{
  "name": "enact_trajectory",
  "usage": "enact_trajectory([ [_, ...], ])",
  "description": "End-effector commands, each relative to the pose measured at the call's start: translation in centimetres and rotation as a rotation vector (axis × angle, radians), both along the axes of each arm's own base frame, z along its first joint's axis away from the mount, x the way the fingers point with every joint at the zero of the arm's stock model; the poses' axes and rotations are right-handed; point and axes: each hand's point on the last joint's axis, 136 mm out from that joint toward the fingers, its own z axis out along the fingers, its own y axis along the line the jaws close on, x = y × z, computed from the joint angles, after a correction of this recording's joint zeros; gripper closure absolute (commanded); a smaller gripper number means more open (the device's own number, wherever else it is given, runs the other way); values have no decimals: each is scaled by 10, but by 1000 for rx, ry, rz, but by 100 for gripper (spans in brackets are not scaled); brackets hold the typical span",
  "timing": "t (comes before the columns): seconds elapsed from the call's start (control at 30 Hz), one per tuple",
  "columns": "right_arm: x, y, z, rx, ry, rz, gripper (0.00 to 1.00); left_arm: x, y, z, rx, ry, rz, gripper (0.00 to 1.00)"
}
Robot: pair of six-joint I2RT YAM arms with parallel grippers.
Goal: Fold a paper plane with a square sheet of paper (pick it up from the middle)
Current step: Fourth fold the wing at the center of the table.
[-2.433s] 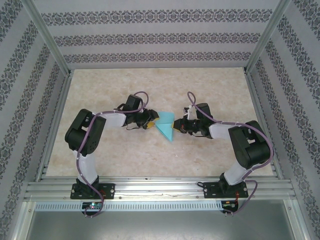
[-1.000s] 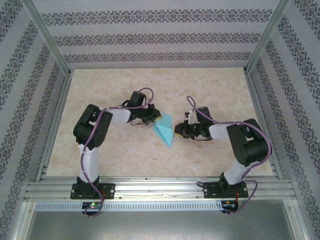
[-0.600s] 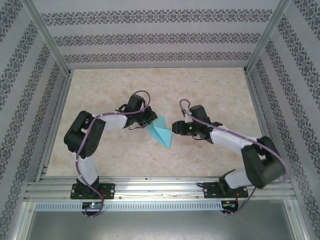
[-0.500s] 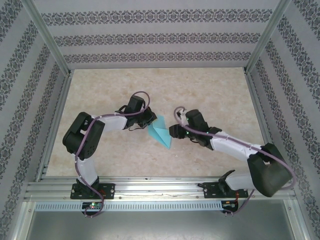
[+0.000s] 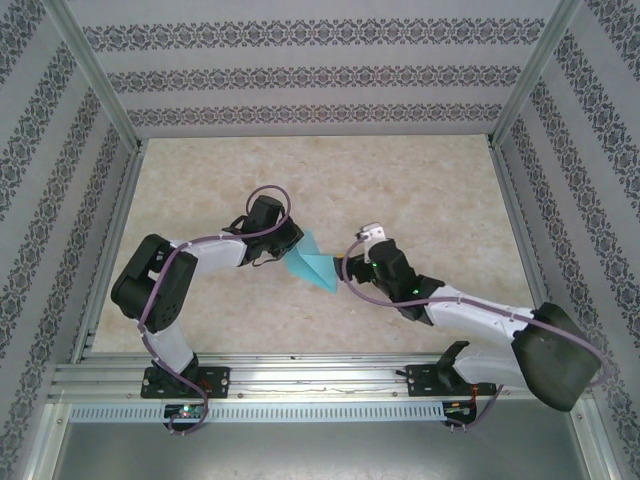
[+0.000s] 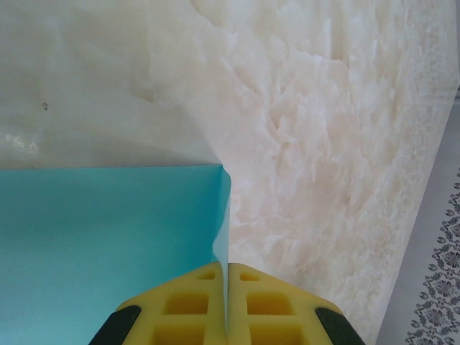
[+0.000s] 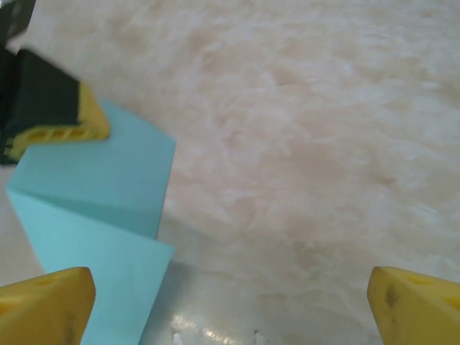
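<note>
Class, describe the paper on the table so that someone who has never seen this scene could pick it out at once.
On the pale marbled table, look midway between the two black-and-white arms. There is a folded, pointed piece of paper, one edge pinched in the left fingers. It is the one turquoise thing there.

1. The top camera looked down from high at the near side, over the whole bench (image 5: 200, 180).
2. The left wrist camera sat very near the paper (image 6: 108, 237).
3. The right wrist camera (also low) shared that paper and the left claw (image 7: 65, 126).

Turquoise paper (image 5: 312, 266), yellow jaws, cream marbled table (image 5: 420, 190), floral-striped walls (image 5: 300, 78).
</note>
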Motion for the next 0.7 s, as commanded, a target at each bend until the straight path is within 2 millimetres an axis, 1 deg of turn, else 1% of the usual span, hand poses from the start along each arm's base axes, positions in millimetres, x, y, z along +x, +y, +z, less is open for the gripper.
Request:
enact_trajectory([
  [0.0,3,-11,3,219,16,-33,2,-3,7,1,14,0,44,100],
  [0.03,4,-12,3,237,29,-24,2,-3,8,2,18,-1,50,100],
  [0.07,2,-12,0,217,36,-4,4,-4,12,0,31,6,64,100],
  [0.1,-4,-9,-5,169,21,31,9,-6,15,-2,41,15,74,100],
  [0.13,-11,-6,-12,110,-2,71,10,-7,15,-2,40,22,77,100],
  [0.17,-17,2,-14,47,-43,122,10,-8,17,-2,40,23,85,100],
  [0.2,-23,11,-16,-3,-73,179,14,-10,18,-3,39,21,95,100],
  [0.3,-35,37,-25,-137,-111,325,31,-10,22,-6,42,25,119,100],
  [0.37,-41,49,-32,-217,-152,383,33,-10,20,-7,33,29,111,100],
  [0.4,-41,62,-28,-255,-193,430,35,-11,18,-7,29,31,105,100],
  [0.43,-43,71,-29,-293,-214,469,36,-11,17,-7,26,34,99,100],
  [0.5,-44,83,-36,-372,-242,512,39,-10,15,-4,17,27,92,100],
  [0.57,-35,83,-40,-374,-275,467,42,-9,13,-2,12,20,86,100],
  [0.63,-36,87,-47,-415,-297,507,43,-9,12,-1,14,22,81,100],
  [0.67,-33,87,-51,-443,-283,503,45,-9,12,0,16,21,77,100],
])
